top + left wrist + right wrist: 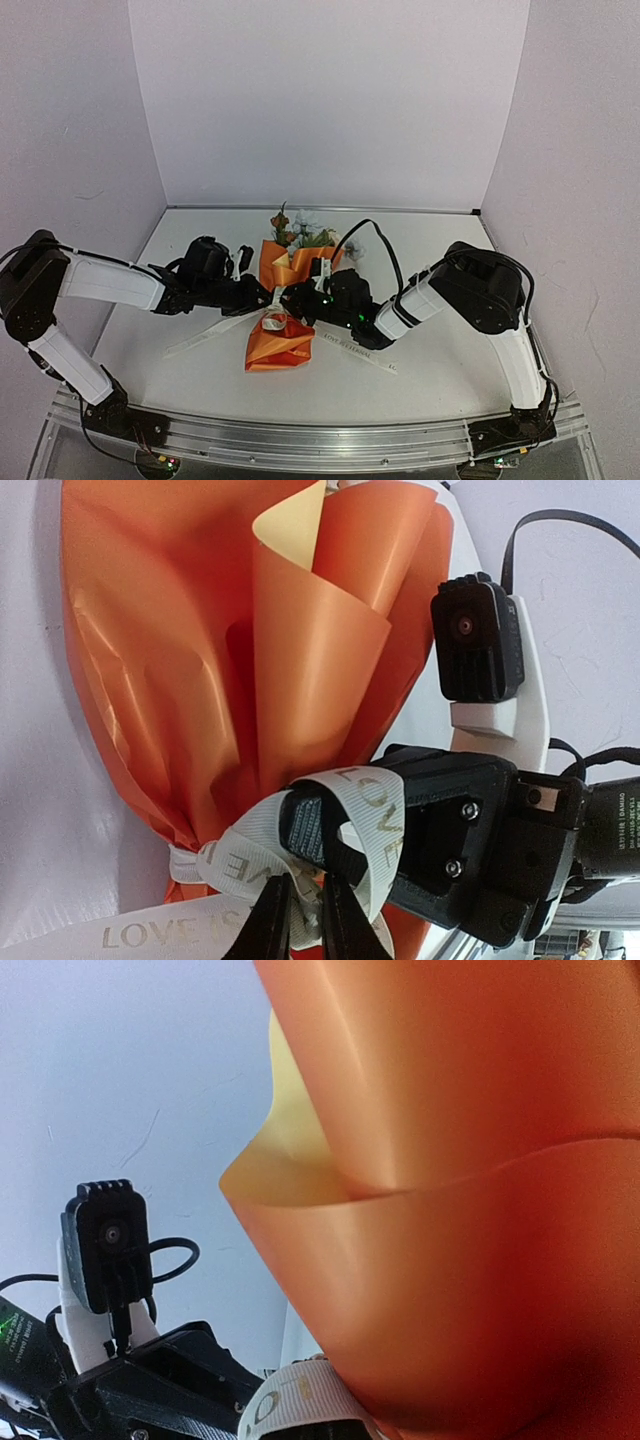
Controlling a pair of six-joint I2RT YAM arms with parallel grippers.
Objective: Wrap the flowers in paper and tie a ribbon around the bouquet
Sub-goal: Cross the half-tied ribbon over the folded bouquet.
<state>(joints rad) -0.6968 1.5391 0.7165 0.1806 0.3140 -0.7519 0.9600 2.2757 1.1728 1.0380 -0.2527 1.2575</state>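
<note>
The bouquet lies mid-table, its flowers (300,230) poking from the far end of the orange paper (282,266) wrap. The white ribbon (272,320) circles the wrap's narrow waist, with its tails trailing left and right. In the left wrist view the orange paper (200,660) shows a yellow inner face. The lettered ribbon (375,815) loops over the fingers of my right gripper (315,825), which is shut. My left gripper (305,880) pinches a strand of ribbon just below that loop. From above, the left gripper (262,293) and right gripper (290,298) meet at the waist.
One ribbon tail (200,340) lies toward the left front and another tail (360,355) runs under the right arm. The right wrist camera (480,650) sits close beside the paper. White walls enclose the table on three sides.
</note>
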